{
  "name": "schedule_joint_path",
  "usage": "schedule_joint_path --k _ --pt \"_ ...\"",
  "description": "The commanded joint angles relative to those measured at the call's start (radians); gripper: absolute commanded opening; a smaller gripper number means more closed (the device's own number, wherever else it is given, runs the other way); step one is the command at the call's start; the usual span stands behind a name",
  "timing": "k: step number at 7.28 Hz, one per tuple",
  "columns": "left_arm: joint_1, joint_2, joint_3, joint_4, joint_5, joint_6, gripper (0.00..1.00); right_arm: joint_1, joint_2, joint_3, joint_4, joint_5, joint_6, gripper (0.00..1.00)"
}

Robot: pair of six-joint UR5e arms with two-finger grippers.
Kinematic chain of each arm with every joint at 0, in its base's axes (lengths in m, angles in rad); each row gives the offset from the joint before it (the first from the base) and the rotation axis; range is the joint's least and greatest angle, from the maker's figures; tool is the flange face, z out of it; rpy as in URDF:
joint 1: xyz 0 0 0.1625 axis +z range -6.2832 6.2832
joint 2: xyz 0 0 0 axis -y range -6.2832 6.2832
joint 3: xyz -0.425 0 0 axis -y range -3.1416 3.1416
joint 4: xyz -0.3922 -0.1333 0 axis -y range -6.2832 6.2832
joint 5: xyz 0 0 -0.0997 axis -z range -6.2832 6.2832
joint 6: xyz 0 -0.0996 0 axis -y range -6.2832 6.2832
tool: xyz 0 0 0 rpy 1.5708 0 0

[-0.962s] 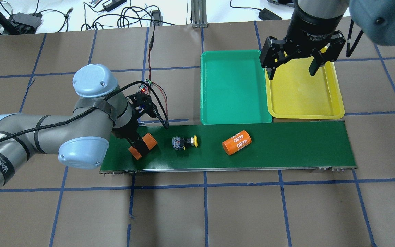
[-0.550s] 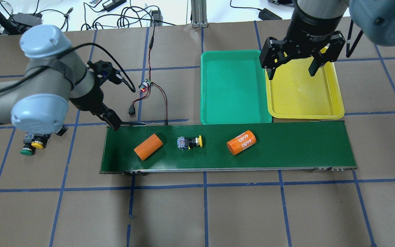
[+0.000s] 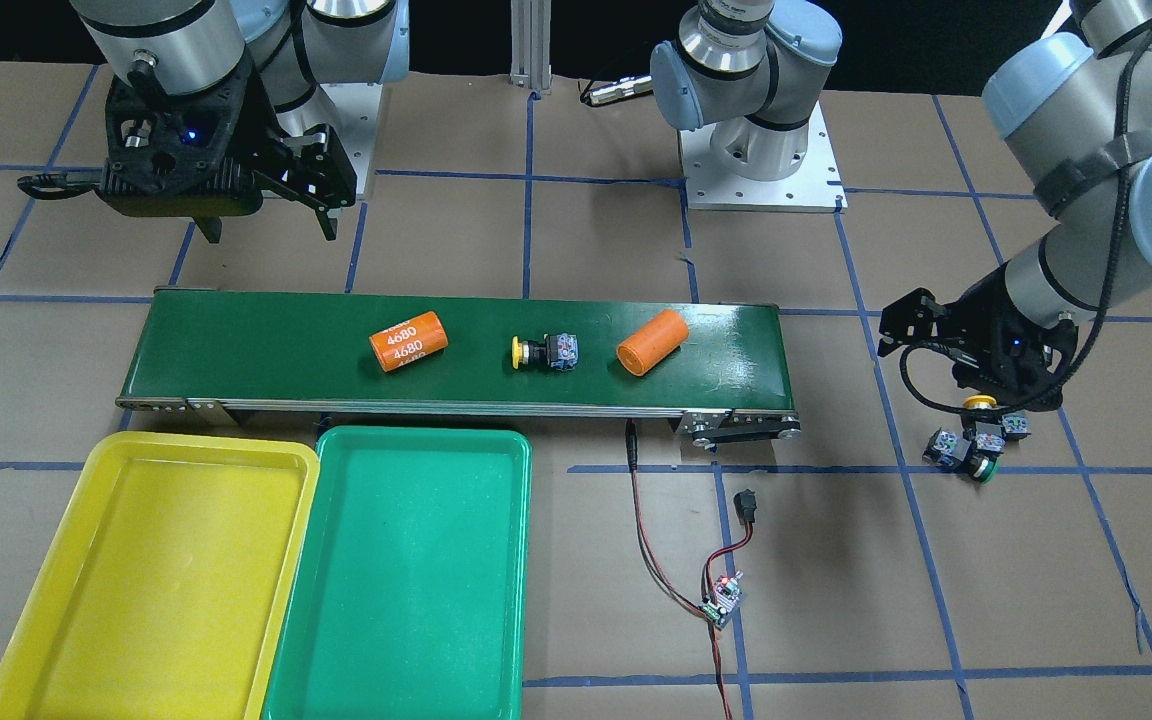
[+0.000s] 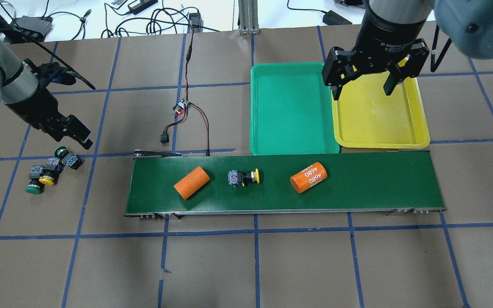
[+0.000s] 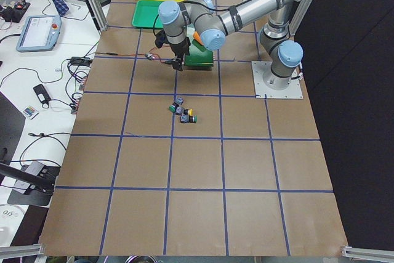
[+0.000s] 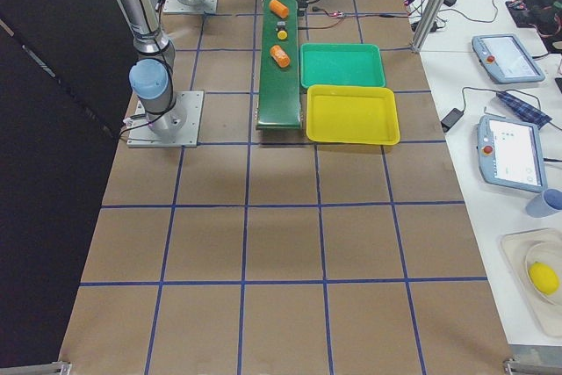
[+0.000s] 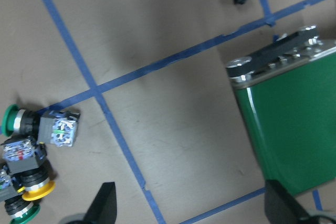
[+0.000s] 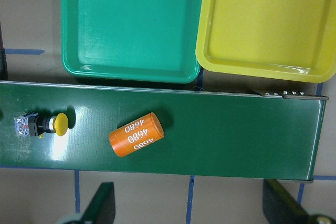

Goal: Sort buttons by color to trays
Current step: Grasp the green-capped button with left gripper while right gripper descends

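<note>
One yellow-capped button (image 4: 243,177) lies on its side on the conveyor belt, also in the right wrist view (image 8: 42,124). Three more buttons, two green (image 4: 61,151) and one yellow (image 4: 46,179), lie clustered on the table left of the belt, also in the left wrist view (image 7: 37,190). The green tray (image 4: 291,107) and yellow tray (image 4: 379,115) lie empty side by side beyond the belt. My left gripper (image 4: 72,136) is open and empty, just above and beyond the cluster. My right gripper (image 4: 363,87) is open and empty high over the belt, near the trays.
The dark-green conveyor belt (image 4: 357,184) carries a plain orange cylinder (image 4: 191,182) and one marked "4680" (image 4: 308,177). A small circuit board with red and black wires (image 4: 181,107) lies beyond the belt's left end.
My left gripper left the plain orange cylinder on the belt and swung left to the button cluster. The cylinders and the button on the belt drifted right. The right arm stayed.
</note>
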State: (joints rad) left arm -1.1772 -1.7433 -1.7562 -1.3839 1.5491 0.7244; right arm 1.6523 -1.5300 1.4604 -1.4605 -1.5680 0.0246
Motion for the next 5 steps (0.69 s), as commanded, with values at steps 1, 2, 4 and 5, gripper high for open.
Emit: schedule_joint_path --k 1,2,4,5 --pt "0.048 -0.067 0.000 0.081 0.000 0.004 1.00 0.001 -0.004 0.001 0.002 -0.001 0.000 1.00" --pt "0.056 -0.091 -0.006 0.107 0.012 0.000 1.00 0.003 -0.025 0.014 0.000 -0.003 0.000 1.00" --pt "0.103 -0.169 -0.002 0.247 0.092 0.015 1.00 0.003 -0.050 0.037 -0.006 -0.009 -0.011 1.00" --pt "0.105 -0.205 0.009 0.278 0.092 0.012 1.00 0.001 -0.048 0.038 -0.001 -0.010 0.000 1.00"
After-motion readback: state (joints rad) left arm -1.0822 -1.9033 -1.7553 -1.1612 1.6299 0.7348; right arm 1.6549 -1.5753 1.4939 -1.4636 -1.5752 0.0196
